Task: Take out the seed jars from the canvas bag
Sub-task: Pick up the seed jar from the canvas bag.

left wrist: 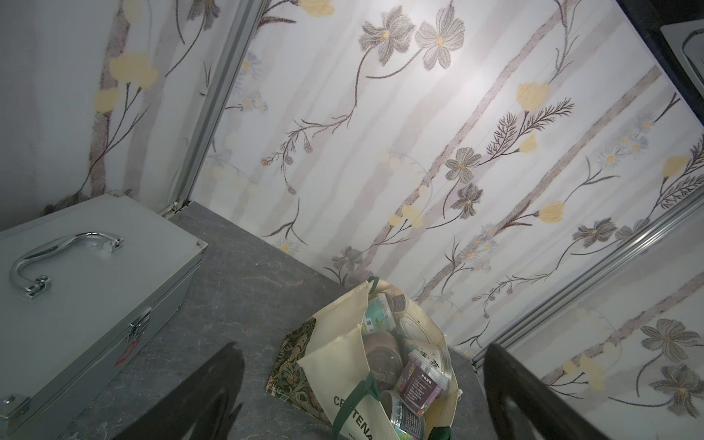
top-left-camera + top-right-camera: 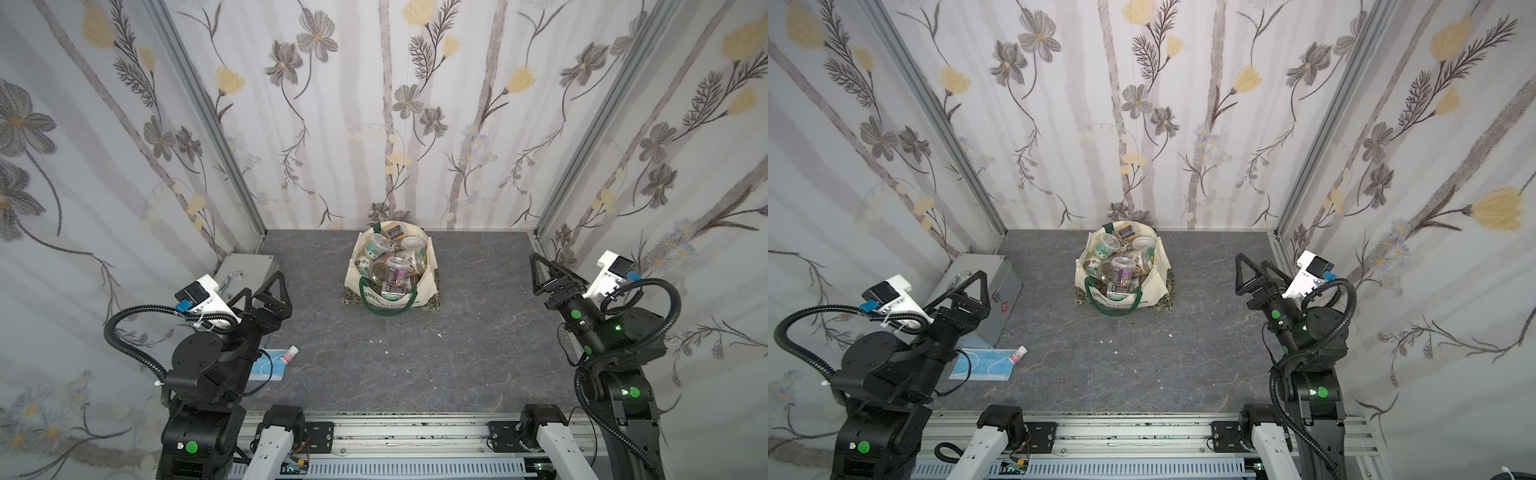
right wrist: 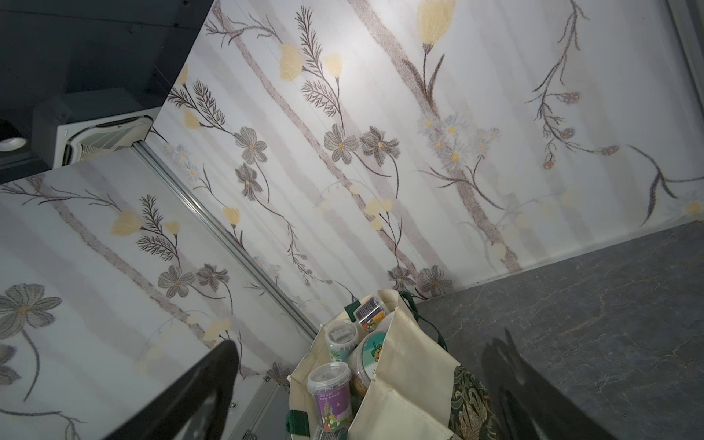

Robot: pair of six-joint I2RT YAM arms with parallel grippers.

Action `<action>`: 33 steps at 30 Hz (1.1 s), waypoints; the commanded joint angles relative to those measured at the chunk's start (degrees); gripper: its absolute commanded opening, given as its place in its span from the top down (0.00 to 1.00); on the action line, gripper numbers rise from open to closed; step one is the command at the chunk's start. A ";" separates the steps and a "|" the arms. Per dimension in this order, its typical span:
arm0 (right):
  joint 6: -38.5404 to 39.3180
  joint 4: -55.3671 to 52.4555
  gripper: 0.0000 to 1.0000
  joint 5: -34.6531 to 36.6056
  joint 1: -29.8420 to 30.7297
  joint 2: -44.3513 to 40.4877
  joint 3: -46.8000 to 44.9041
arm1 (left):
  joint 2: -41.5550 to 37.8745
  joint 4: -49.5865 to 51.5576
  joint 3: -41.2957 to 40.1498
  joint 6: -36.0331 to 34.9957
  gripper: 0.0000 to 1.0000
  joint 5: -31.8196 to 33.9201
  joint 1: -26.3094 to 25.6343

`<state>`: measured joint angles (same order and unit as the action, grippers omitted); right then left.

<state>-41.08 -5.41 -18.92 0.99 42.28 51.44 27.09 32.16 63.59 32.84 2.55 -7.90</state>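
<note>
Progress: none. Every visible small clear labelled seed jars (image 2: pixel 395 268) item lies inside the cream green-handled canvas bag (image 2: pixel 354 272) on the grey tabletop (image 2: pixel 478 353). Flanking the bag, the left claw (image 2: pixel 262 293) and right claw (image 2: pixel 548 270) are open and empty.

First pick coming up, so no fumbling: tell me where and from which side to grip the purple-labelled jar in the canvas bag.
Grip the purple-labelled jar across its round wall, just under the clear lid, coming down from above through the open mouth of the canvas bag. It lies atop the other seed jars, lid end raised and uncovered, so little should block that approach.
</note>
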 commanded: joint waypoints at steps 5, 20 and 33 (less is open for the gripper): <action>-1.54 4.03 0.00 -9.30 1.97 8.39 0.15 | 8.64 3.55 0.57 6.45 0.00 -4.76 -0.01; 9.42 -15.88 0.03 0.77 23.26 33.95 21.06 | 25.92 5.73 -4.47 7.62 0.00 -19.24 -6.71; 11.56 -31.84 0.09 -1.92 31.81 56.39 46.05 | 31.17 19.62 4.94 -12.30 0.00 -13.11 -7.13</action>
<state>-30.76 -32.42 -19.99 32.12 96.07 94.28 57.78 47.46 67.66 26.94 -13.91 -15.03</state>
